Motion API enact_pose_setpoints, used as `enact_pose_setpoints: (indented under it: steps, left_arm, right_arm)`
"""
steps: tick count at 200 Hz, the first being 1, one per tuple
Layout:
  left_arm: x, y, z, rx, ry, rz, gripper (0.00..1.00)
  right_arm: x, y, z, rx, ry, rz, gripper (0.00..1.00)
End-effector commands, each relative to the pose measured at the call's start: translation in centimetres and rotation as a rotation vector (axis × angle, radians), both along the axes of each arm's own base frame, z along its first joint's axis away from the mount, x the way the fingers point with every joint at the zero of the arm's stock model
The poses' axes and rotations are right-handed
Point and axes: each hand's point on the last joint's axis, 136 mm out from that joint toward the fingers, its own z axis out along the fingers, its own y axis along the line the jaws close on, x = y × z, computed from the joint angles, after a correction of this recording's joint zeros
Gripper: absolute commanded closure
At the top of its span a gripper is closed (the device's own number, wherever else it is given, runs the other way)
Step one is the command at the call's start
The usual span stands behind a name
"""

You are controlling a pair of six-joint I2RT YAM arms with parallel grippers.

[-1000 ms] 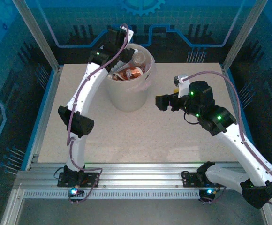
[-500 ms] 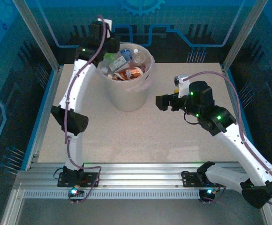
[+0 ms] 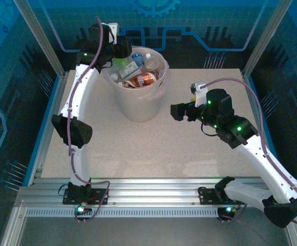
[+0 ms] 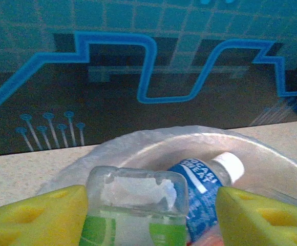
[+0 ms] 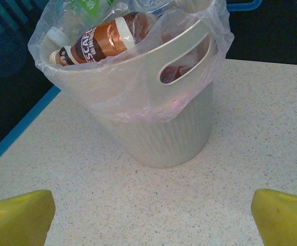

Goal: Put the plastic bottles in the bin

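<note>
Spill risk: clear green-labelled plastic bottle [image 4: 133, 197] perches high in the full, bag-lined whitish bin [image 3: 141, 105], loose between the left gripper's [image 4: 151, 207] spread fingers [image 4: 36, 220], which could snag it overboard; right gripper [image 5: 153, 210] gapes empty.

The left arm [image 3: 79, 97] is reaching far forward, almost fully stretched, and the left gripper [image 3: 121, 51] is holding its yellow fingers [image 4: 36, 218] apart. The right arm [image 3: 251, 148] is bending inward, with the right gripper [image 3: 176, 111] gaping wide and pointing leftward.
</note>
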Motion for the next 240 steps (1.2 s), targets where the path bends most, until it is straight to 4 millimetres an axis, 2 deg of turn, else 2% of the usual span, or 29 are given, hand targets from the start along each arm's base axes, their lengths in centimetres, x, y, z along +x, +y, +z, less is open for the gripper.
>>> enact_pose_setpoints:
  steps: [1,32,65,97,113,128,180,240]
  left_arm:
    - [-1.5,-2.2,2.0,-0.073,-0.027,-0.111,0.36]
    - [-2.5,-3.7,1.4,-0.099,0.0,-0.19,0.39]
    - [-4.0,-5.4,2.1,-0.067,-0.035,-0.289,0.39]
    - [-3.6,-4.9,1.8,-0.007,-0.054,-0.274,0.31]
    - [-3.4,-4.7,1.9,0.007,-0.066,-0.267,0.22]
    - [-3.2,-4.6,2.6,0.014,-0.087,-0.259,0.15]
    - [-2.9,-3.9,5.3,0.022,-0.163,-0.219,0.03]
    - [-3.5,-3.4,7.8,0.02,-0.218,-0.197,0.01]
  right_arm:
    - [-0.4,-0.1,0.0,0.008,0.003,-0.005,0.0]
    - [-0.5,-0.1,-0.1,0.01,0.004,-0.005,0.0]
    - [-0.6,-0.2,0.0,0.014,0.002,-0.006,0.0]
    - [-0.7,-0.1,0.1,0.021,0.005,-0.005,0.0]
    - [-0.7,0.0,0.1,0.024,0.007,-0.001,0.0]
    - [-0.7,0.0,0.1,0.022,0.006,0.0,0.0]
    - [-0.8,-0.2,0.6,0.021,-0.005,-0.001,0.0]
    - [-0.9,-0.8,1.1,0.004,-0.025,-0.02,0.0]
